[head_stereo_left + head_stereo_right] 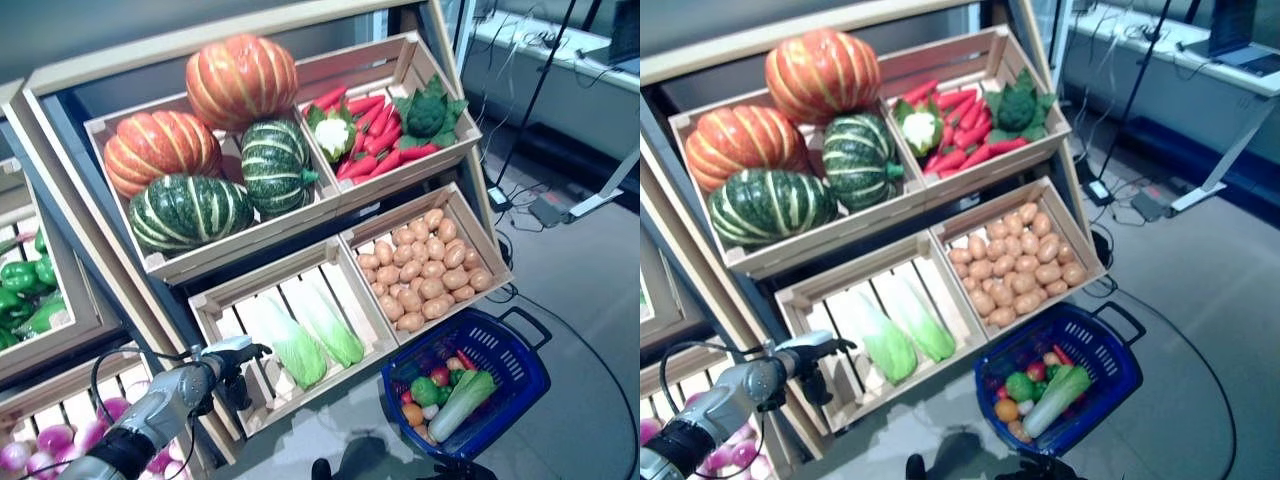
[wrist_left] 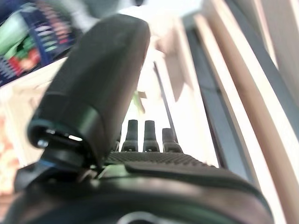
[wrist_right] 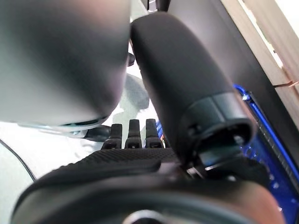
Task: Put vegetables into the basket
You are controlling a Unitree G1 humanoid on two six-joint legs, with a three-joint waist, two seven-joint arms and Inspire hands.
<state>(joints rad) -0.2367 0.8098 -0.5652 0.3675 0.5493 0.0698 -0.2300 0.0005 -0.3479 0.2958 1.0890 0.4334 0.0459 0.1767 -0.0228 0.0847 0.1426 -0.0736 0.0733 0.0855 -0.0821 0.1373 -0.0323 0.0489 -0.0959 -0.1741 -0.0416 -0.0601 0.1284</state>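
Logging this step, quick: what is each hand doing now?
Left hand: open, holding nothing.
Right hand: open, holding nothing.

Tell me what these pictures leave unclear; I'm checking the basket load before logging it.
- Basket contents: in the eye views, a leafy green covers the small items beneath, too small to name.
- Left hand: no grasp visible; in its wrist view the thumb blocks most of the shelf.
- Right hand: missing from the eye views; its wrist view shows fingers, nothing held.
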